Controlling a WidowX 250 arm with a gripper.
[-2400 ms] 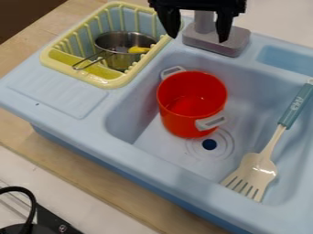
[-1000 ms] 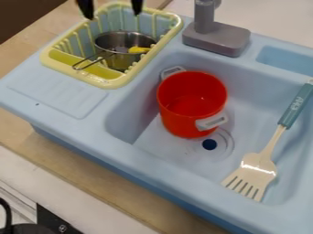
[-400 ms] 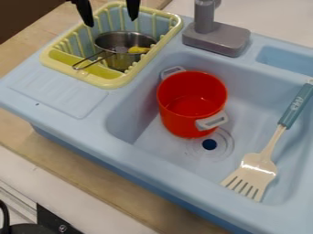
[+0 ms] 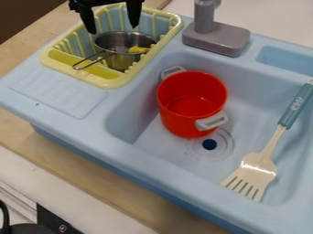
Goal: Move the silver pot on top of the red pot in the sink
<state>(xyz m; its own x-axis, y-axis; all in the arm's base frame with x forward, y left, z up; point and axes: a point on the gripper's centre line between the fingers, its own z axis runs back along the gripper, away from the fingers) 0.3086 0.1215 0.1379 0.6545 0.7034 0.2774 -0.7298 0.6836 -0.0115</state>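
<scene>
The black gripper hangs over the back of the yellow dish rack at the upper left, open, its two fingers apart and nothing between them. Just below and in front of its fingertips, the silver pot stands in the rack, its wire handle pointing toward the lower left and a yellow item inside. The red pot stands upright in the blue sink basin, with grey handles at its back left and front right. Its opening faces up and looks empty.
The yellow rack surrounds the silver pot with raised walls. A grey faucet rises behind the basin. In the basin's right part leans a spatula with a teal handle. A dark round object sits at the lower left.
From above the faucet, the gripper has moved left to the dish rack and then come lower toward the silver pot. Both pots have stayed in place.
</scene>
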